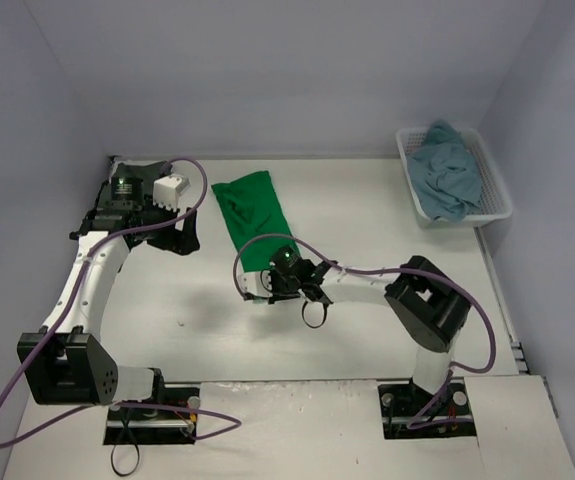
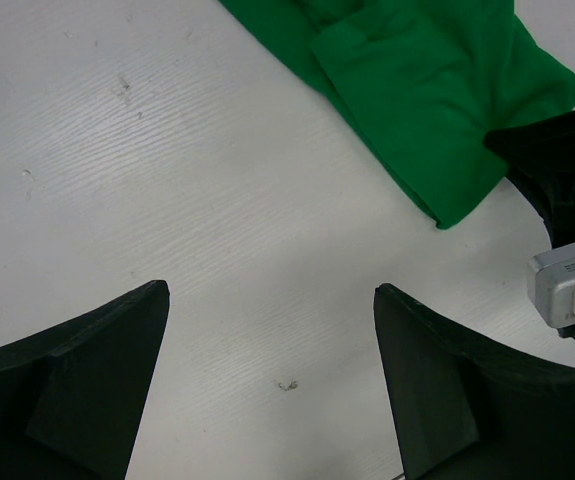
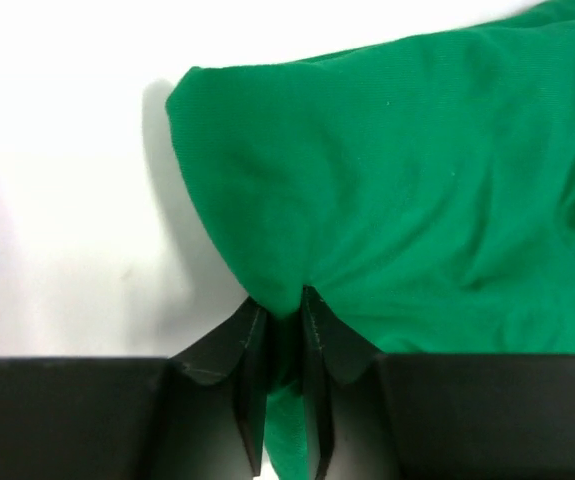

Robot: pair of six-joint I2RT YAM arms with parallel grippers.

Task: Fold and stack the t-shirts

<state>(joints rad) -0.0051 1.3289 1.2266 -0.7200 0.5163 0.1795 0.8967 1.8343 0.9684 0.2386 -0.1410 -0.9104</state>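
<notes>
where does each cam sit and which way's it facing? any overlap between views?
Top external: above and behind the bases, looking down on the table; both arms whole, green t-shirt mid-table, teal t-shirt in the basket.
Left wrist: on the left arm, looking down past the open left gripper at bare table and the green t-shirt's end.
Right wrist: looking along the right gripper, pinched on the green t-shirt's edge.
Shared: all three show the green t-shirt.

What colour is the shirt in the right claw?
Bright green. The shirt shows best in the right wrist view.
</notes>
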